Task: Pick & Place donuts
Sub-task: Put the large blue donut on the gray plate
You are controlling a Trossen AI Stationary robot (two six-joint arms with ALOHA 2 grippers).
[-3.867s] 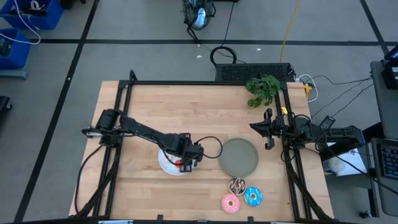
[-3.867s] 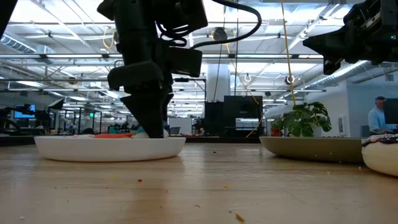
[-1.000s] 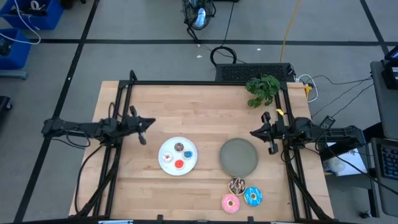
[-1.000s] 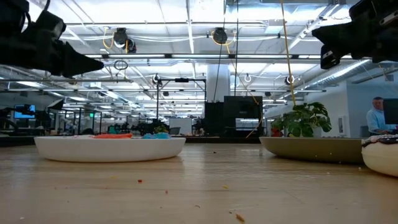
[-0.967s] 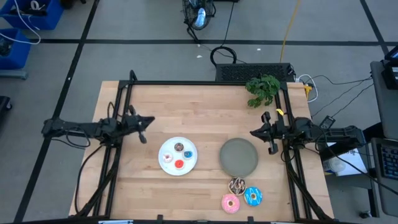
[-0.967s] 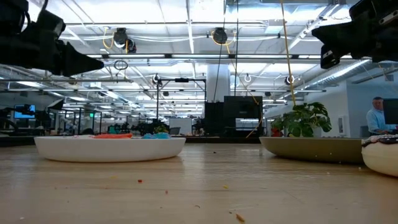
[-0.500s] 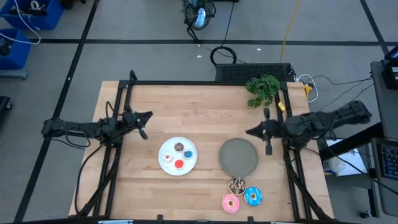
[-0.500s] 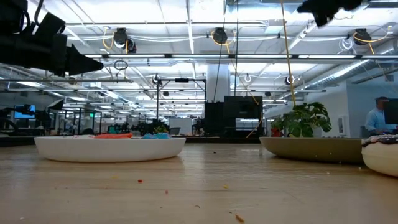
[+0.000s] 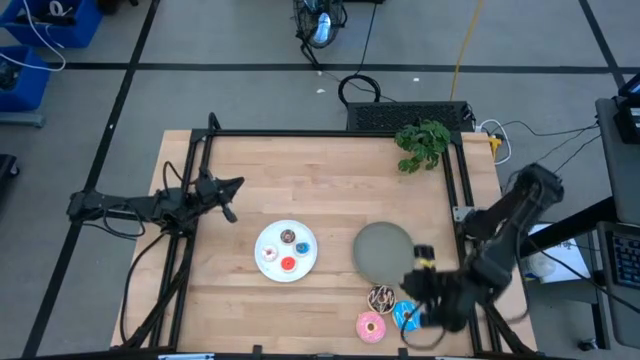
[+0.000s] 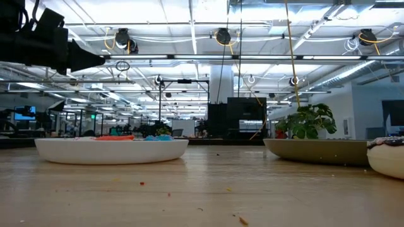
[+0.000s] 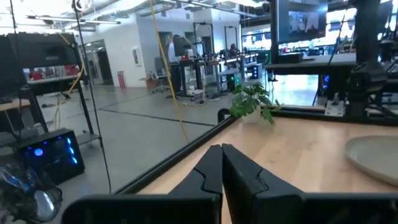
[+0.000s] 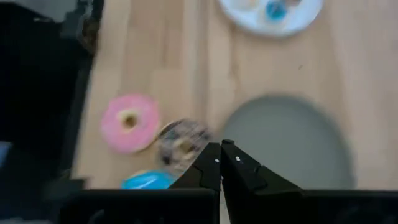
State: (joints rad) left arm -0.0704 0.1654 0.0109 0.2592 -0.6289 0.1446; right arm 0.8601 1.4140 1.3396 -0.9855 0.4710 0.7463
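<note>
Donuts [image 9: 380,298] lie beside grey plate [image 9: 384,252] — right hand [image 9: 425,312] above them.

Right gripper [image 9: 420,300] fingers together, hovering beside grey plate [image 9: 384,251]. Left gripper [image 9: 228,196] closed, well apart from it.

High view looks straight down on the whole tabletop [image 9: 330,170]. Low view sits at tabletop level, facing across into the room; both show the white plate [image 9: 286,251] and grey plate [image 9: 384,251]. Left wrist view faces level toward the plant [image 11: 252,102]. Right wrist view looks down, close, on grey plate and pink donut [image 12: 130,122].
</note>
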